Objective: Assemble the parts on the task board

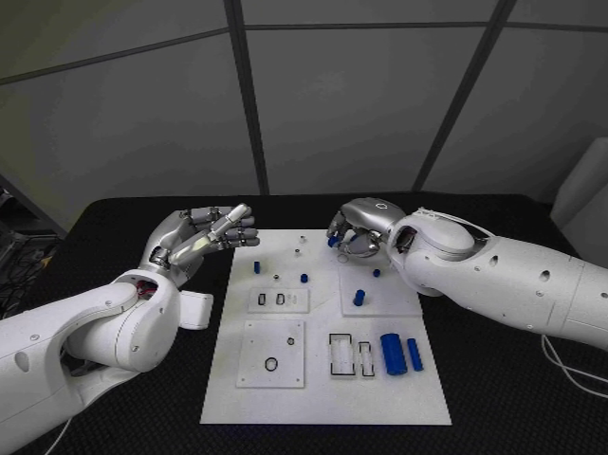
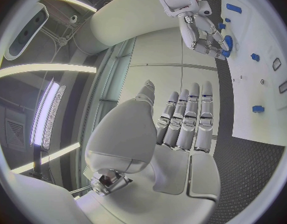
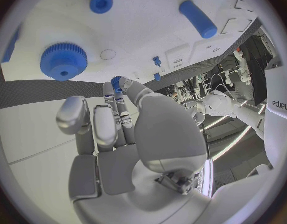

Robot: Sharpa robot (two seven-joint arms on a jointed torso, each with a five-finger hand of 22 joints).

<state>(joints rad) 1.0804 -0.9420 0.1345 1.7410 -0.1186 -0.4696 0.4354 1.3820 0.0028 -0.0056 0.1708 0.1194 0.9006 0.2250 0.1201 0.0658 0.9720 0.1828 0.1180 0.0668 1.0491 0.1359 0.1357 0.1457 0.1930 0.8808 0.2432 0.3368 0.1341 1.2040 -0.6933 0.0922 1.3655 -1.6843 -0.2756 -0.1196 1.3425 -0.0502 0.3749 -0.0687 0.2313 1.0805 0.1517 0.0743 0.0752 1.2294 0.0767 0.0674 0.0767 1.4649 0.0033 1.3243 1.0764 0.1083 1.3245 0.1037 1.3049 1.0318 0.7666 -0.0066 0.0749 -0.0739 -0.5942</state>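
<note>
The white task board [image 1: 324,389] lies in the middle of the black table. My right hand [image 1: 359,232] hangs over its far end with fingers curled down; thumb and a fingertip pinch a small blue part [image 3: 116,80]. A blue gear [image 3: 64,60] lies on the board just beyond those fingers, and it also shows beside them as the gear [image 2: 227,41]. My left hand [image 1: 201,237] is raised off the board's far left corner, fingers [image 2: 188,117] straight and side by side, palm bare. Two blue cylinders [image 1: 401,354] lie at the board's near right, another [image 1: 361,298] mid-board.
Small blue pegs [image 1: 257,267] [image 1: 304,278] [image 1: 377,274] stand on the board's far half. Black-outlined recesses [image 1: 347,354] and a ring outline [image 1: 272,364] mark its near half. A white cable [image 1: 578,372] runs across the table at the right.
</note>
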